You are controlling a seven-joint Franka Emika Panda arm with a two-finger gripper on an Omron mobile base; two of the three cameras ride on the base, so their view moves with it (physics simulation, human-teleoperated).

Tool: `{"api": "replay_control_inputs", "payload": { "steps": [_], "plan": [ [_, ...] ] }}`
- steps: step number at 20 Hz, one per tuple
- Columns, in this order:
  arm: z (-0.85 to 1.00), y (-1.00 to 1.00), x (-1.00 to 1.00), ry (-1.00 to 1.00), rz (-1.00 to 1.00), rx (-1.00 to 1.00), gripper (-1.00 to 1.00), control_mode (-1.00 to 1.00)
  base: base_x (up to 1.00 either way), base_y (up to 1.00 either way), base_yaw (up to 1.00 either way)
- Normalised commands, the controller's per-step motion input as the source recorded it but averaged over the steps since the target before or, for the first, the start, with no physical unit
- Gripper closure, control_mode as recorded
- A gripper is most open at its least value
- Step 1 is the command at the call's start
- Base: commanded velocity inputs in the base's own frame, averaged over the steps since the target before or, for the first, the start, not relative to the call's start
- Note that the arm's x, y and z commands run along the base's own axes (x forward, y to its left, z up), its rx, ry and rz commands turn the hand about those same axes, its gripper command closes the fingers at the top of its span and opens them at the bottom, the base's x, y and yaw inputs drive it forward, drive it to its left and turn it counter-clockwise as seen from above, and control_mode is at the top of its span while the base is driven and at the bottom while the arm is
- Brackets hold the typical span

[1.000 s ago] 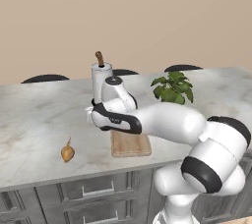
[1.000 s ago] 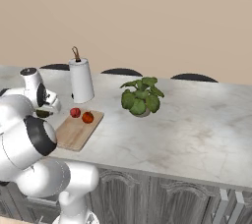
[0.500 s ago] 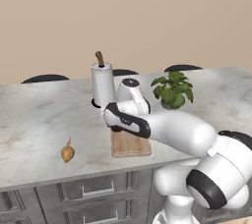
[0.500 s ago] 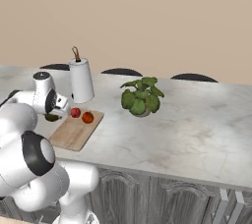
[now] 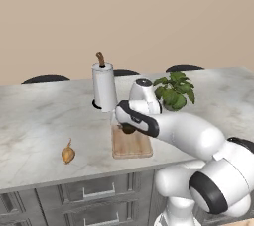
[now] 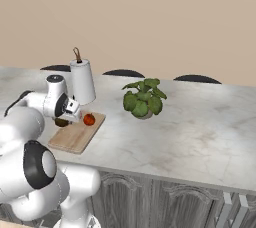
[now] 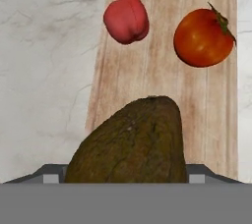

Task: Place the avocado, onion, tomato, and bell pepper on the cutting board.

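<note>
- My arm reaches forward and low over the board (image 5: 131, 144); my gripper (image 5: 128, 127) points down short of its far end.
- My gripper holds the avocado (image 7: 130, 142).
- Pepper (image 7: 126, 19) at 11 o'clock, tomato (image 7: 203, 37) at 1 o'clock, both on the board.
- Onion (image 5: 68, 154) lies on the counter (image 5: 34, 121), well apart at 9 o'clock.
- No writing readable.

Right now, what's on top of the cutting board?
On the board lie a red bell pepper and a tomato. The avocado is over it, close to the camera; whether it touches the wood is hidden.
</note>
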Motion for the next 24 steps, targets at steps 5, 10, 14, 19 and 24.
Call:
{"api": "replay_control_inputs", "payload": {
  "steps": [5, 10, 14, 19, 24],
  "plan": [
    [-0.01, -0.13, 0.03, 0.01, 0.00, 0.00, 1.00, -1.00, 0.00, 0.00, 0.00],
    [-0.16, 0.00, 0.14, 0.01, 0.02, 0.00, 1.00, -1.00, 0.00, 0.00, 0.00],
    [-0.24, 0.00, 0.16, 0.00, 0.02, 0.00, 1.00, -1.00, 0.00, 0.00, 0.00],
    [-0.26, 0.03, 0.14, 0.01, 0.01, 0.00, 1.00, -1.00, 0.00, 0.00, 0.00],
    [-0.26, 0.06, 0.11, 0.01, 0.00, -0.01, 1.00, -1.00, 0.00, 0.00, 0.00]
  ]
}}
